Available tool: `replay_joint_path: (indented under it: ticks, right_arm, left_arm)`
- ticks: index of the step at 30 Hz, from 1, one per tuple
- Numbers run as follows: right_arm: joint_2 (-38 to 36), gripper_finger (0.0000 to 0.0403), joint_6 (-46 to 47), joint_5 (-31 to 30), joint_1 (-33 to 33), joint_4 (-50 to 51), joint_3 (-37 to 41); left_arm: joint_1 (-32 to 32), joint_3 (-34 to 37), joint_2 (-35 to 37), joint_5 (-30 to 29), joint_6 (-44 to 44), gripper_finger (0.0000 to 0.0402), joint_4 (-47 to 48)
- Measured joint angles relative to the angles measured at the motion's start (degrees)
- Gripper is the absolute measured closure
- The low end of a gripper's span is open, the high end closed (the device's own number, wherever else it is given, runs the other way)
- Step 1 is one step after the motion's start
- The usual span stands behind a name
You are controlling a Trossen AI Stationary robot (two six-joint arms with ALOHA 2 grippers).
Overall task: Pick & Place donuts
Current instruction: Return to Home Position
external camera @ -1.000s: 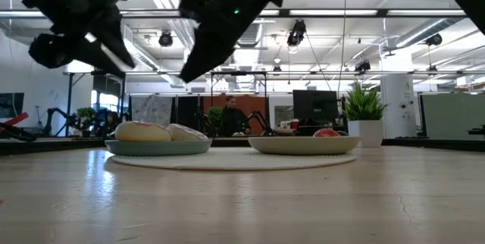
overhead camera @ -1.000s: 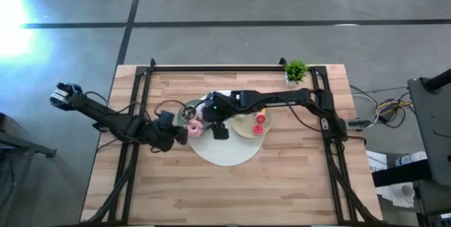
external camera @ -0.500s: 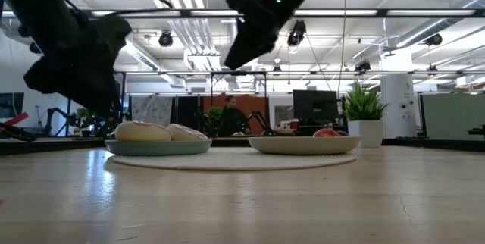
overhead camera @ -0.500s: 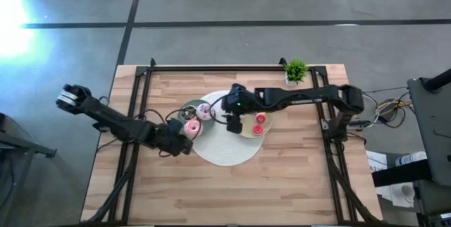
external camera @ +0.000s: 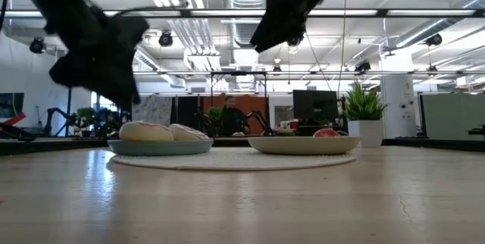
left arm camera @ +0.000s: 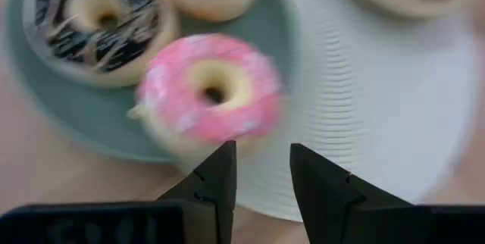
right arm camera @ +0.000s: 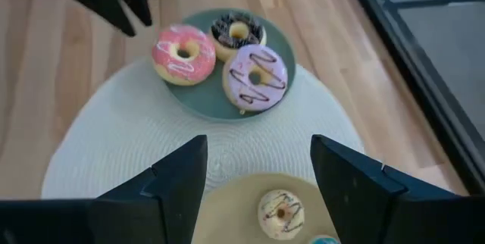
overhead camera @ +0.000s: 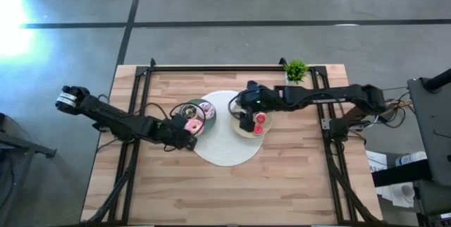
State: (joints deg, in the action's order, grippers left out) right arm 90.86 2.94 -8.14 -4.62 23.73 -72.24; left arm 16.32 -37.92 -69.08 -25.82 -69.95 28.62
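Right arm has retracted, right tool [right arm camera: 258, 153] spread wide, empty; left tool [left arm camera: 261, 157] narrowly parted, empty.

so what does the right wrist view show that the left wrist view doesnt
Only right wrist: the whole lilac donut, a small pale drizzled donut on the yellow plate, and the open right pincer. Only left wrist: the left pincer close up, open and empty. Both: the pink donut, the chocolate donut, the blue-grey plate and the white mat.
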Motion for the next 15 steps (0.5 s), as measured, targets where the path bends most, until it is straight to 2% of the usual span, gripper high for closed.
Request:
replay_joint_path:
  ticks: [6, 15]
  right_arm:
    - [-11.09, 0.0177, 1.96, -2.93, 0.11, 0.20, 7.73]
    - [-32.18, 0.0177, 21.11, -2.88, 2.67, 2.93, 21.09]
  left_arm:
    - [0.78, -5.61, 3.74, 0.30, 6.71, 0.0303, 0.10]
    - [0.30, -14.14, 7.23, -2.95, 7.12, 0.0303, 0.46]
